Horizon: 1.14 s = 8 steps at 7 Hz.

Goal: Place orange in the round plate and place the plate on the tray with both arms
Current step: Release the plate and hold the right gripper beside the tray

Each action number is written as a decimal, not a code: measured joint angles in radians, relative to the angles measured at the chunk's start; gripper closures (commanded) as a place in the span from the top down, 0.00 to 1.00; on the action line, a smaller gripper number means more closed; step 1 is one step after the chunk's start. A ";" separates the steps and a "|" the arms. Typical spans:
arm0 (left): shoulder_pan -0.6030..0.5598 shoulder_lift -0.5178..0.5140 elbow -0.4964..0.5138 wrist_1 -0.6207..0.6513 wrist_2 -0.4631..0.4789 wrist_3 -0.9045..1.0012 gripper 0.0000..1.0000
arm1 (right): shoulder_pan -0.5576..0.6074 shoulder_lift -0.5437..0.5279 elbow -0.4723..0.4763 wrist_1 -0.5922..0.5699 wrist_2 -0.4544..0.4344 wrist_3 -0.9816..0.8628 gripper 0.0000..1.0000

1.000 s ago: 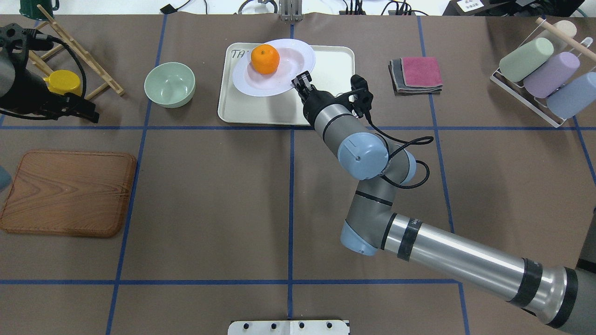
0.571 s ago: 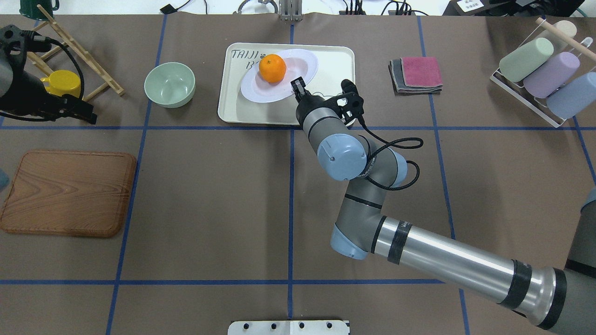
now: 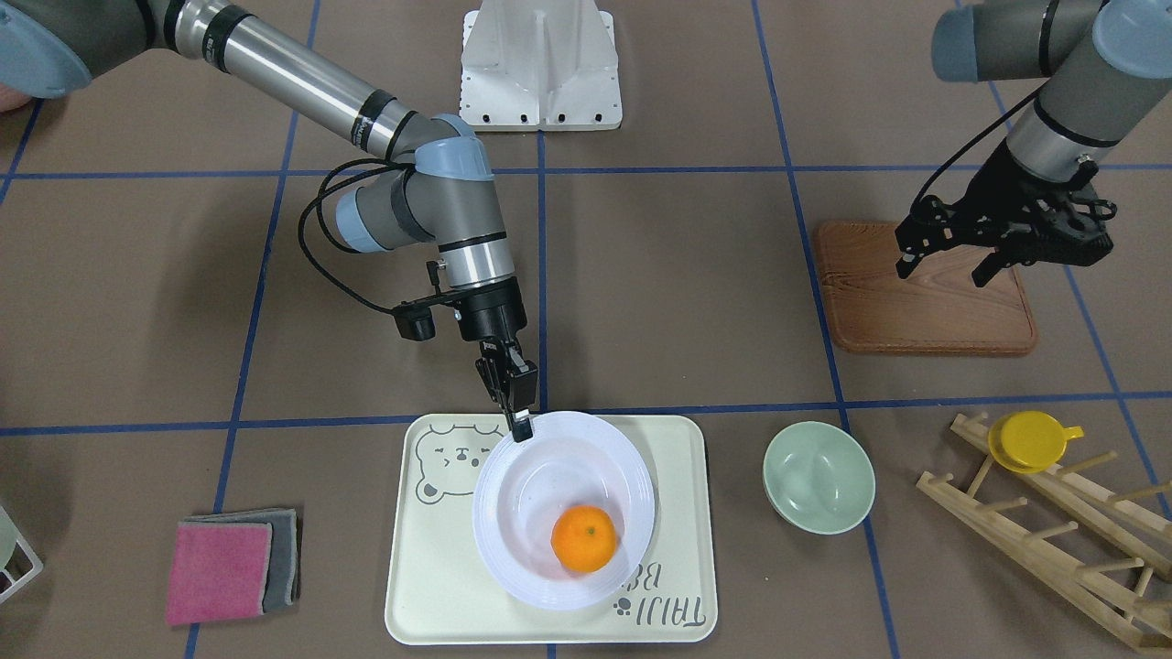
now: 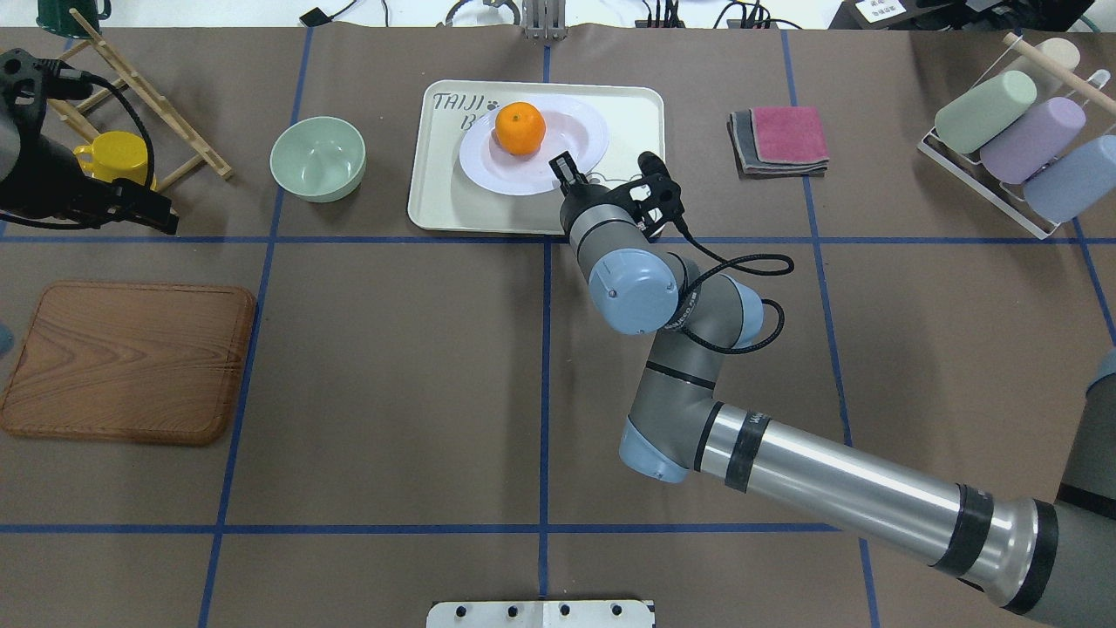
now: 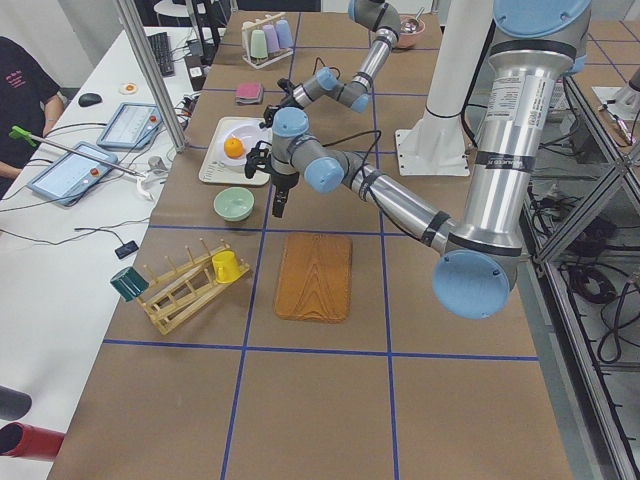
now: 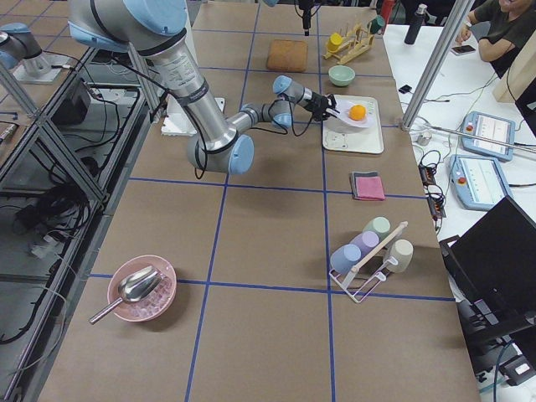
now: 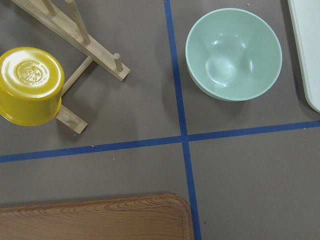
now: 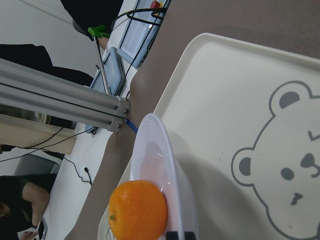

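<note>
The orange (image 4: 520, 128) lies in the round plate (image 4: 567, 131), which sits tilted over the cream tray (image 4: 628, 113). My right gripper (image 4: 563, 166) is starting to open at the plate's near rim. From the front, the same gripper (image 3: 519, 421) is at the plate (image 3: 513, 513) above the bear drawing, with the orange (image 3: 584, 539) rolled toward the low side. The right wrist view shows the orange (image 8: 137, 210), the plate rim (image 8: 160, 160) and the tray (image 8: 240, 90) below. My left gripper (image 3: 943, 261) hangs open and empty above the wooden board, far from the tray (image 3: 439, 586).
A pale green bowl (image 4: 317, 159) stands left of the tray. A yellow cup (image 4: 113, 157) hangs on a wooden rack (image 4: 148, 96). There is a brown board (image 4: 126, 362) at the front left, folded cloths (image 4: 780, 139) right of the tray, and a cup rack (image 4: 1011, 131) at the far right.
My right gripper has carried the plate with the orange lower over the tray, and the plate is less tilted. The left arm has barely moved.
</note>
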 measured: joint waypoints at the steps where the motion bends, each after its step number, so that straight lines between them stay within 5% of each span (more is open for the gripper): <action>1: -0.006 0.001 -0.002 0.000 -0.003 0.000 0.97 | 0.027 -0.013 0.054 -0.077 0.119 -0.150 1.00; 3: -0.013 0.009 -0.005 -0.002 -0.006 0.003 0.97 | 0.107 -0.103 0.265 -0.350 0.407 -0.589 1.00; 6: -0.053 0.057 0.000 0.003 -0.008 0.142 0.97 | 0.425 -0.217 0.532 -0.787 0.950 -1.200 1.00; 8: -0.122 0.110 0.032 0.007 -0.035 0.316 0.97 | 0.588 -0.323 0.599 -0.842 1.075 -1.477 1.00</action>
